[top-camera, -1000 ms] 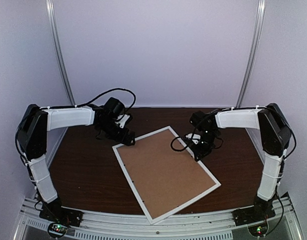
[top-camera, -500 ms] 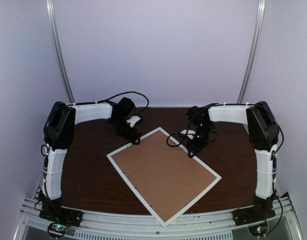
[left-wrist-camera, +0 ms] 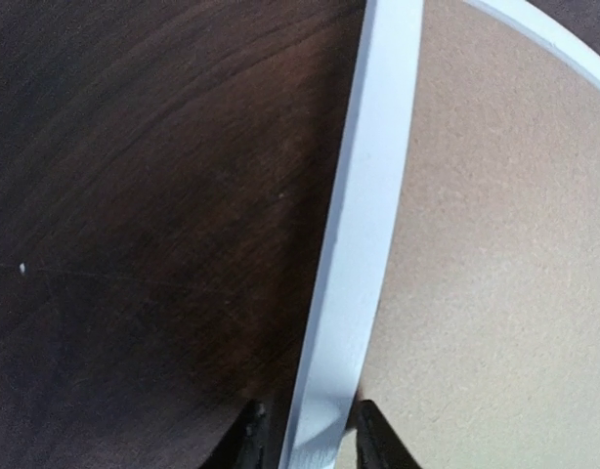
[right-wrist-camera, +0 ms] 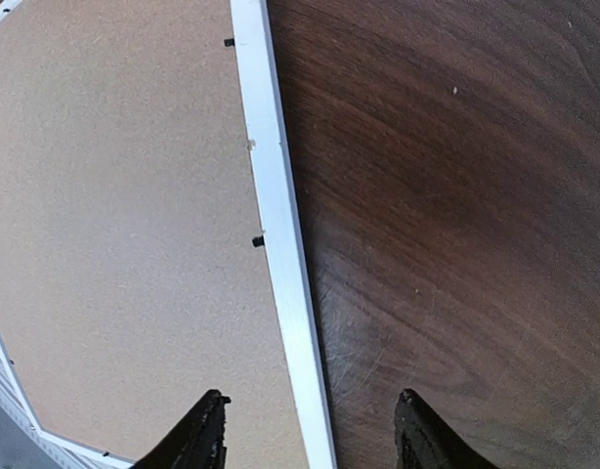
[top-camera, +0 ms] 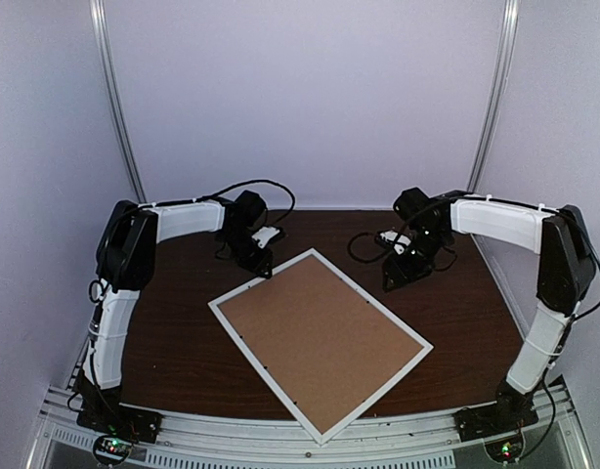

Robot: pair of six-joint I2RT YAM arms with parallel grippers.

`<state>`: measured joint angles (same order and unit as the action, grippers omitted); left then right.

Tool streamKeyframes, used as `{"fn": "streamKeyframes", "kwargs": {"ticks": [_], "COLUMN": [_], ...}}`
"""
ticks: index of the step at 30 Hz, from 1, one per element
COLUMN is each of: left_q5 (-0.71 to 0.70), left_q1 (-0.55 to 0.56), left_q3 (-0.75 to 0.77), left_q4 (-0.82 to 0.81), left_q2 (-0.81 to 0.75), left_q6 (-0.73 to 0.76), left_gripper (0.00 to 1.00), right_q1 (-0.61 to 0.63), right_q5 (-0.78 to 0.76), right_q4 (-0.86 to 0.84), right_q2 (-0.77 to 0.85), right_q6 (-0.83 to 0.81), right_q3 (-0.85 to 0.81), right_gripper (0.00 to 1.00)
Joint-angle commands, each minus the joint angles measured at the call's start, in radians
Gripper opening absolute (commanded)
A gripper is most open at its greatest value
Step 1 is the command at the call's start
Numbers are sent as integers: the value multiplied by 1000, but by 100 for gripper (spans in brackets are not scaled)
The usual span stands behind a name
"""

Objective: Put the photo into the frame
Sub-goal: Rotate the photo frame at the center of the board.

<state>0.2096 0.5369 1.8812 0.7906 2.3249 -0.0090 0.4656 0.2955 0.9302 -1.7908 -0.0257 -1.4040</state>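
Thin-railed white rectangular frame (top-camera: 267, 369) lies back-up on dark wooden desk (top-camera: 173, 342), plain brown backing board (top-camera: 320, 337) showing. Left end effector (left-wrist-camera: 312, 440) narrow, pinching frame rail between its fingers. Right end effector (right-wrist-camera: 310, 435) wide, holding nothing; rail below it.

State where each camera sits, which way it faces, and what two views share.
Top external: above and behind the bases, looking down at the table; both arms show.
Left wrist: looks down; left gripper straddles the frame at its rail.
Right wrist: looks down; right gripper, open, hovers over another rail.
Shared: both wrist views show the frame and backing board.
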Motion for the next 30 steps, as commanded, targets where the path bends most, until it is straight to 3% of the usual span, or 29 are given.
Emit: {"fn": "streamKeyframes", "kwargs": {"ticks": [1, 4, 9, 23, 30], "left_q5": [3, 24, 9, -36, 9], "left_q1": [-26, -48, -87, -125, -87], "left_q3": [9, -21, -158, -809, -947], "left_q4": [0, -13, -79, -355, -409], "left_q2": [43, 36, -35, -436, -558], "left_q6": [-67, -141, -292, -619, -662], "left_gripper": [24, 13, 5, 11, 13], "right_q1": [-3, -3, -4, -5, -16], "right_q5": [-8, -16, -41, -165, -135], "right_q4": [1, 5, 10, -47, -123], "right_q2": [49, 85, 125, 122, 42], "right_q6": [148, 186, 228, 414, 399], "right_q3": [78, 114, 136, 233, 237], "right_gripper": [61, 64, 65, 70, 66]}}
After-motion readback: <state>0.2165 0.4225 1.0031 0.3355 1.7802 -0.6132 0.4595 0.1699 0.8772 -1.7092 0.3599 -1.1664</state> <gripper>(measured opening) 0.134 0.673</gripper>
